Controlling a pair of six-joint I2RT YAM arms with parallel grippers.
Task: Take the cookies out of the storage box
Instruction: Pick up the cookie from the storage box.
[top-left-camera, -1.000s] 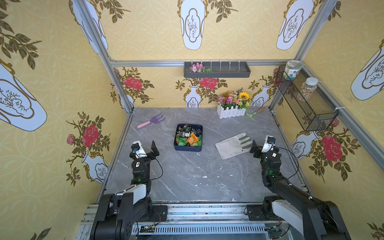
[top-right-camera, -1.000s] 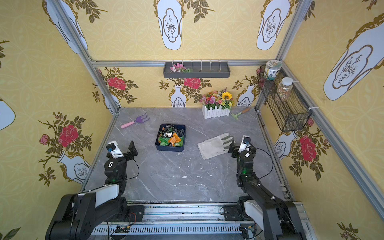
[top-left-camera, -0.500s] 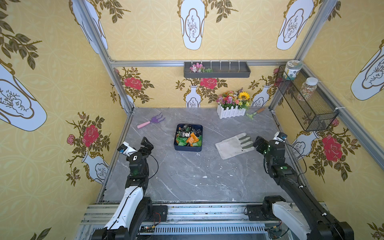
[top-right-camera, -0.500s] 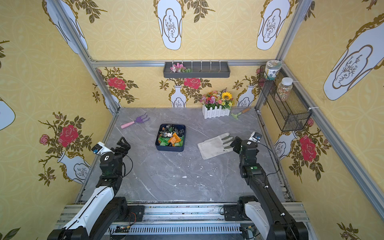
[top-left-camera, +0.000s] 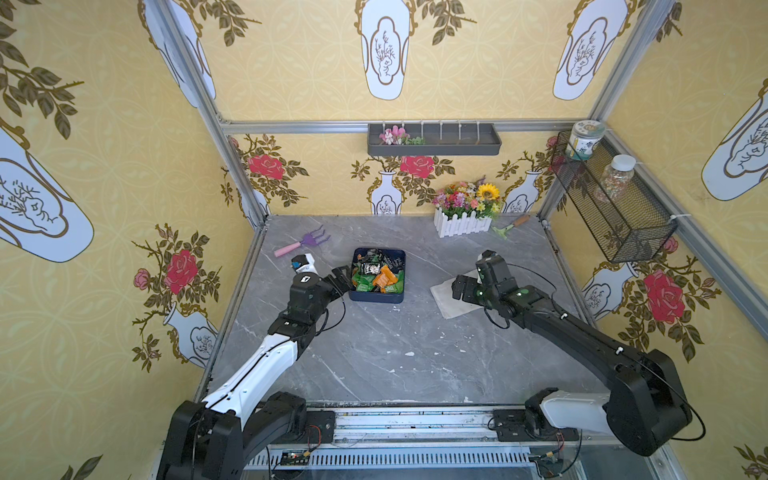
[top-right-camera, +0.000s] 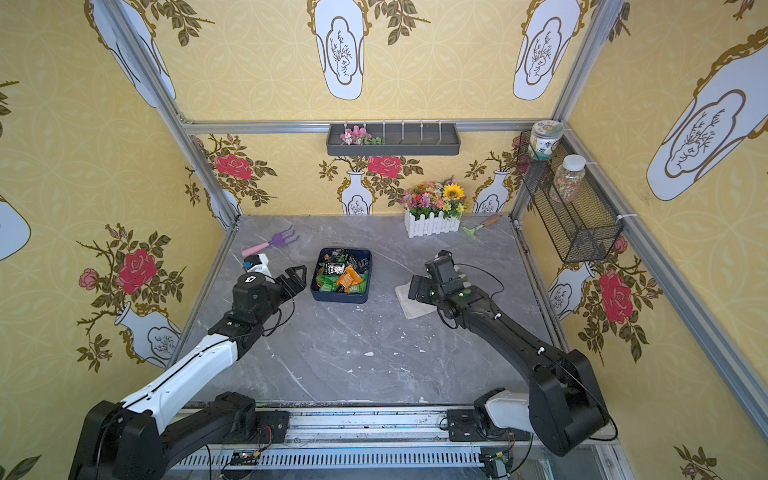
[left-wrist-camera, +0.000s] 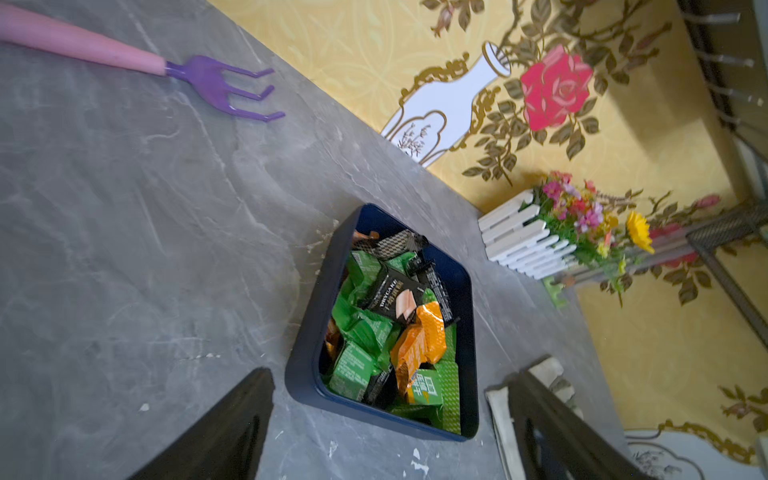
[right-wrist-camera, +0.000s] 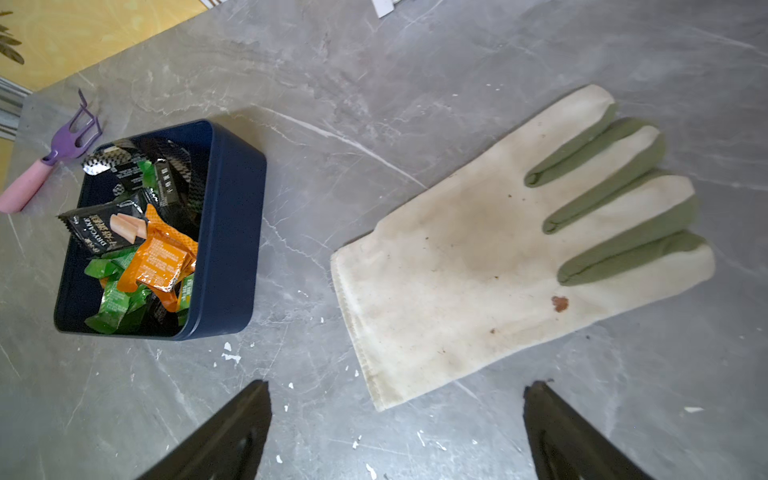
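Inside storage box (top-left-camera: 376, 297), cookies (top-left-camera: 376, 277) (mostly green)

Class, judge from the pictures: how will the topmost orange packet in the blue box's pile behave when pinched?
The orange packet is shiny, creased foil, so it likely crumples and may slip. It looks small and light, lying loose on the other cookies, so it should lift easily. Neighbours touching it might shift too.

Navy storage box (top-left-camera: 376, 297); green, orange, black cookies (top-left-camera: 376, 277)
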